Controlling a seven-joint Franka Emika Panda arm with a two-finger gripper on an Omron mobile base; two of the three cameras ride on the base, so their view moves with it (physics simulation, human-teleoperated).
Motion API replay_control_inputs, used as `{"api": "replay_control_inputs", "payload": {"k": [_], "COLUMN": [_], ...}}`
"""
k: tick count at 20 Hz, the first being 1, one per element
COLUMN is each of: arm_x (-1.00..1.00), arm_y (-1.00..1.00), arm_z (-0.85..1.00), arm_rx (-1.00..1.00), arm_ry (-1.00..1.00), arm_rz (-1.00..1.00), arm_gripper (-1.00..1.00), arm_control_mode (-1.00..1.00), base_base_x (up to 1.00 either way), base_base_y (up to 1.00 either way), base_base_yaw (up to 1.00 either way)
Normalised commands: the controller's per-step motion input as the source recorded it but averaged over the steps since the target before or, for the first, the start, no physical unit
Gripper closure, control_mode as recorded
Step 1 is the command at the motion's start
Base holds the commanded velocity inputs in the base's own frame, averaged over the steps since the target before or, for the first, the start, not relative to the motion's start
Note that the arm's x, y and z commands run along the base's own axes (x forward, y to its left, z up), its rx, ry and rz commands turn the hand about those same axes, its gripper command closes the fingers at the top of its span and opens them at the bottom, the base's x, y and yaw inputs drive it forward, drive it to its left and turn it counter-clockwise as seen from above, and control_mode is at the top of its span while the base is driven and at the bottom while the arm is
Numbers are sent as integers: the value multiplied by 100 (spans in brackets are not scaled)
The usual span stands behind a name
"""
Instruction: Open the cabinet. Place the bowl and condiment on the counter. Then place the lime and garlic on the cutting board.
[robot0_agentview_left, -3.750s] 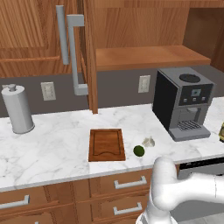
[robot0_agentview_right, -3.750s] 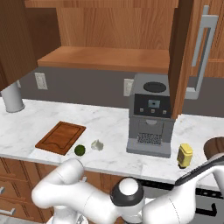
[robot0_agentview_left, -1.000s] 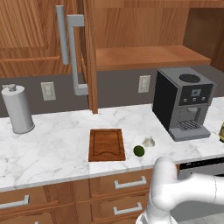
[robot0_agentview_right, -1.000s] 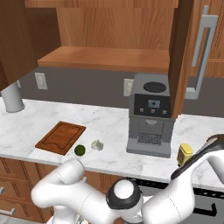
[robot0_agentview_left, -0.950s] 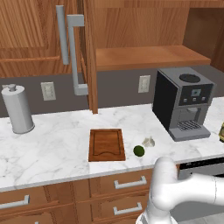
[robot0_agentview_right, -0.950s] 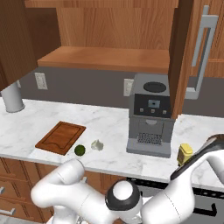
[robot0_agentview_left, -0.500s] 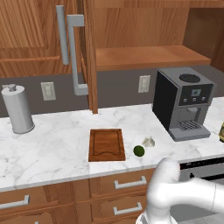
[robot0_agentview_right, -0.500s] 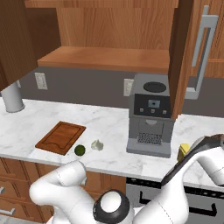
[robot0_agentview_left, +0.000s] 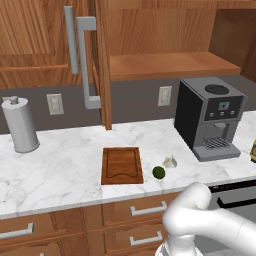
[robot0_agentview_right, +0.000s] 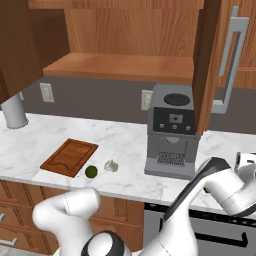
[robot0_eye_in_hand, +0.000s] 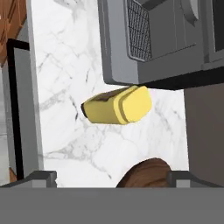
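Claw (robot0_eye_in_hand: 111, 177) spread wide, empty, above condiment (robot0_eye_in_hand: 117, 105) on counter (robot0_eye_in_hand: 65, 65); bowl (robot0_eye_in_hand: 146, 173) beside.

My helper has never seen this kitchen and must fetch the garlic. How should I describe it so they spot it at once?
Find the dark coffee machine on the white marble counter. Between it and the wooden cutting board lie two small things side by side. The garlic is the whitish bulb; the lime beside it is round and dark green.

lime (robot0_agentview_left: 158, 172) and garlic (robot0_agentview_left: 170, 162) beside cutting board (robot0_agentview_left: 122, 165)
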Motion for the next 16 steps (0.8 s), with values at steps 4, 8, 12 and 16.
{"api": "replay_control_inputs", "payload": {"k": [4, 8, 12, 16], "arm_x": [-29, -22, -14, -5], "arm_y": [50, 52, 53, 53], "arm_z": [25, 25, 24, 17], "arm_rx": [-6, -7, -8, -9], "arm_ry": [0, 0, 0, 0], "arm_rz": [2, 3, 5, 7], "arm_gripper": [-100, -100, -100, -100], "arm_control_mode": [-100, -100, -100, -100], "base_base_x": [0, 0, 0, 0], "base_base_y": [0, 0, 0, 0], "base_base_yaw": [0, 0, 0, 0]}}
